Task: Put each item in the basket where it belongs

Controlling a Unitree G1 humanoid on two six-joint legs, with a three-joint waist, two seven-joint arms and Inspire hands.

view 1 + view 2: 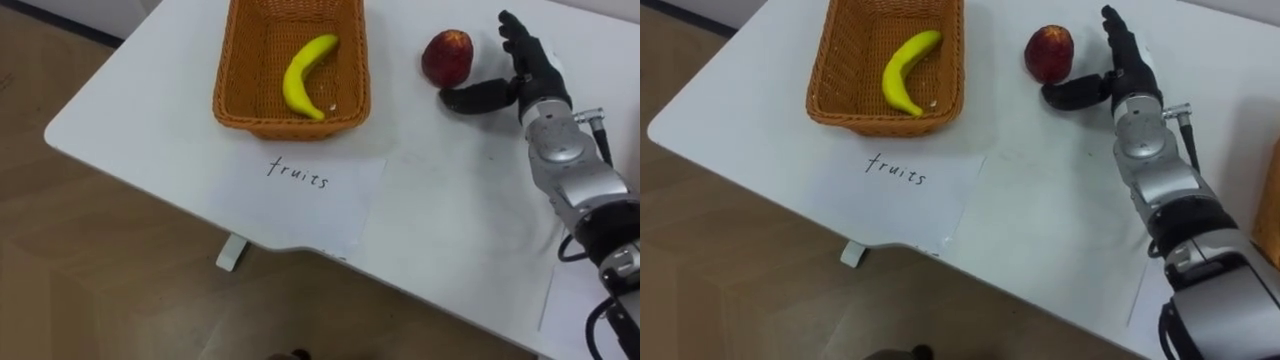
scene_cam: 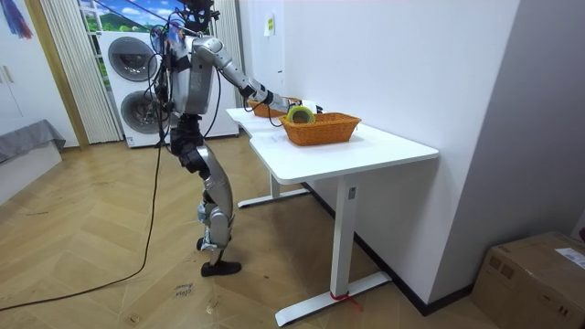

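A red apple (image 1: 447, 56) rests on the white table (image 1: 440, 220), to the right of a woven basket (image 1: 245, 100) that holds a yellow banana (image 1: 305, 72). A paper sheet marked "fruits" (image 1: 300, 195) lies in front of that basket. My right hand (image 1: 522, 72) is open just right of the apple, fingers straight and thumb stretched toward the fruit's base, close to it or touching. In the room view a second woven basket (image 2: 322, 128) stands on the nearer half of the table with a green-and-yellow roll (image 2: 300, 113) in it.
The table's left corner and front edge drop off to the wooden floor (image 1: 90, 270). A second paper sheet (image 1: 590, 300) lies at the right under my forearm. In the room view I stand at the table's long side, with washing machines (image 2: 132, 78) behind me.
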